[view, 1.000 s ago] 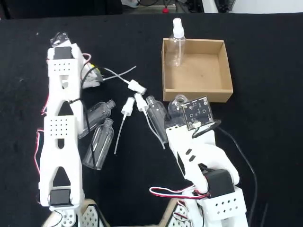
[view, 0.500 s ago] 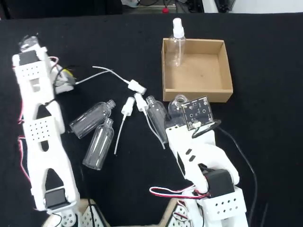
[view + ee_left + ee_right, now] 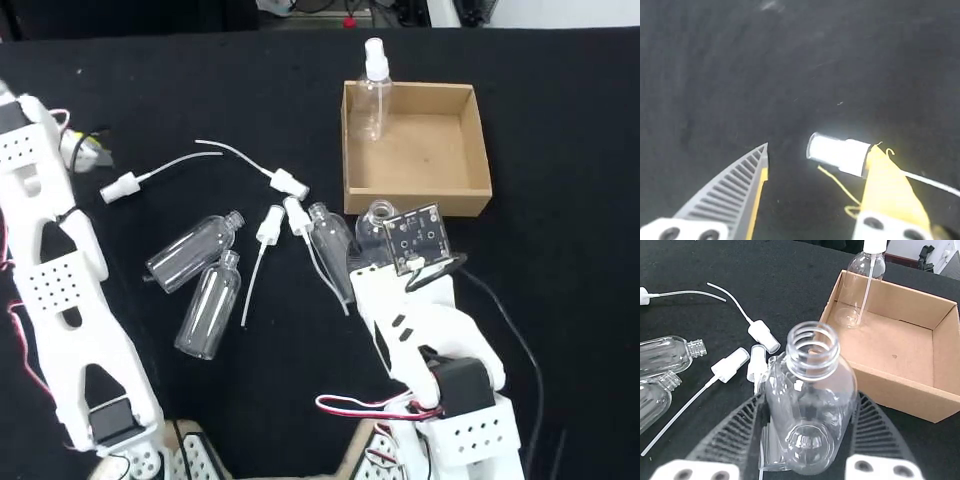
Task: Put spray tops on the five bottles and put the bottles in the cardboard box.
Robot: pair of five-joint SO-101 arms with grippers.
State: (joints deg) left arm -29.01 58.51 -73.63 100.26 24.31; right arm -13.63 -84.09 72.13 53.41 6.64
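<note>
At the far left of the black table [image 3: 560, 120], the left gripper [image 3: 819, 150] hangs with jaws spread apart. Between them lies a white spray top with a long thin tube [image 3: 121, 187], flat on the table, head to the left, tube trailing right and slightly far. Over on the right, the right gripper [image 3: 810, 407] clamps a clear plastic bottle [image 3: 811, 352] upright, open neck up, just on the near side of the brown cardboard box [image 3: 417, 203].

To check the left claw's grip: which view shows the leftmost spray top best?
The left wrist view: the spray top sits close up beside one finger of the open left claw. The high view shows it whole, with tube; the right wrist view, its head at the edge.
</note>
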